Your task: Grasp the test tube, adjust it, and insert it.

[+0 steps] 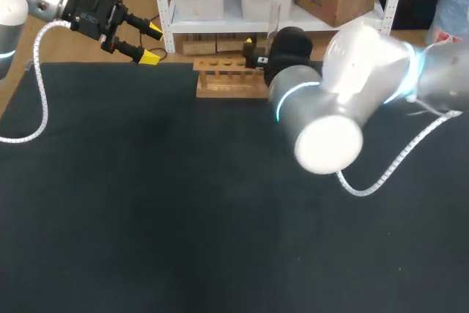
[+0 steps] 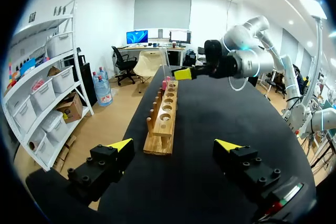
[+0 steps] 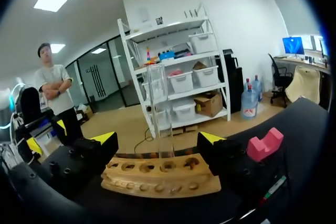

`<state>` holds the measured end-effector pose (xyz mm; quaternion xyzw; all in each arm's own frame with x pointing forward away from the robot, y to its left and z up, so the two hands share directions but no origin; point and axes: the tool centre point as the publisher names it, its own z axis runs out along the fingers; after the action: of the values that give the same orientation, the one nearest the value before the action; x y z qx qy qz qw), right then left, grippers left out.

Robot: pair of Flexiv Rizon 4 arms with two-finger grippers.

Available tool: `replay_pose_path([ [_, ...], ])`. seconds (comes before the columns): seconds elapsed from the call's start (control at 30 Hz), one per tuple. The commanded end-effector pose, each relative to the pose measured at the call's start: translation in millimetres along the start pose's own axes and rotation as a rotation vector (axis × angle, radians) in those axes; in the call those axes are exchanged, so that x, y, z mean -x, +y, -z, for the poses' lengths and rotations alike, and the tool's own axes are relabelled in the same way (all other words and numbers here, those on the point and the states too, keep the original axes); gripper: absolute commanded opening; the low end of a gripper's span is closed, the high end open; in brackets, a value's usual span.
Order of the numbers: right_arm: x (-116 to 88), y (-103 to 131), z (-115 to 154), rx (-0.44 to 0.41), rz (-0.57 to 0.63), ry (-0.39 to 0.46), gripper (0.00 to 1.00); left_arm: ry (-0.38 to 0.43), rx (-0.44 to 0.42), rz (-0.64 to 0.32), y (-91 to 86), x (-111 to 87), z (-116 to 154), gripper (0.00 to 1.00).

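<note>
A clear test tube (image 3: 159,109) stands upright in a hole of the wooden rack (image 3: 160,178), which has several holes. My right gripper (image 3: 157,140) is open, with a yellow-tipped finger on each side of the tube and neither touching it. In the head view the rack (image 1: 229,78) sits at the table's far edge, and my right arm hides most of my right gripper (image 1: 253,53) there. My left gripper (image 1: 150,44) hangs open at the far left, empty, well away from the rack (image 2: 164,116).
A pink block (image 3: 265,142) lies on the black mat beyond the rack's end, seen also in the left wrist view as a pink block (image 2: 166,83). The black table (image 1: 146,203) stretches in front of the rack.
</note>
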<state>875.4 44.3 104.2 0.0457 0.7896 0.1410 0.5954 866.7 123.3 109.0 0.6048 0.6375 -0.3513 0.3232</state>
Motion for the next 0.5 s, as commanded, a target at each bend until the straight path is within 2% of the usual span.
replay_pose_path([
  [0.03, 8, -14, 15, 0.377, -0.04, 0.066, 1.0, 0.002, -0.122, 0.0, 8.9, -0.3, 0, 1.0],
  [0.07, 8, -15, 16, 0.401, -0.047, 0.084, 1.0, 0.002, -0.122, 0.0, 8.9, -0.3, 0, 1.0],
  [0.1, 7, -15, 19, 0.469, -0.065, 0.107, 1.0, 0.002, -0.122, 0.0, 8.9, -0.3, 0, 1.0],
  [0.17, 6, -18, 21, 0.458, -0.072, 0.116, 1.0, 0.002, -0.122, 0.0, 8.9, -0.3, 0, 1.0],
  [0.2, 5, -20, 23, 0.497, -0.092, 0.131, 1.0, 0.002, -0.122, 0.0, 8.9, -0.3, 0, 1.0],
  [0.33, 5, -25, 29, 0.552, -0.12, 0.162, 1.0, 0.002, -0.122, 0.0, 8.9, -0.3, 0, 1.0],
  [0.4, 4, -25, 30, 0.57, -0.128, 0.228, 1.0, 0.002, -0.122, 0.0, 8.9, -0.3, 0, 1.0],
  [0.5, 4, -25, 30, 0.57, -0.128, 0.228, 1.0, 0.002, -0.122, 0.0, 8.9, -0.3, 0, 1.0],
])
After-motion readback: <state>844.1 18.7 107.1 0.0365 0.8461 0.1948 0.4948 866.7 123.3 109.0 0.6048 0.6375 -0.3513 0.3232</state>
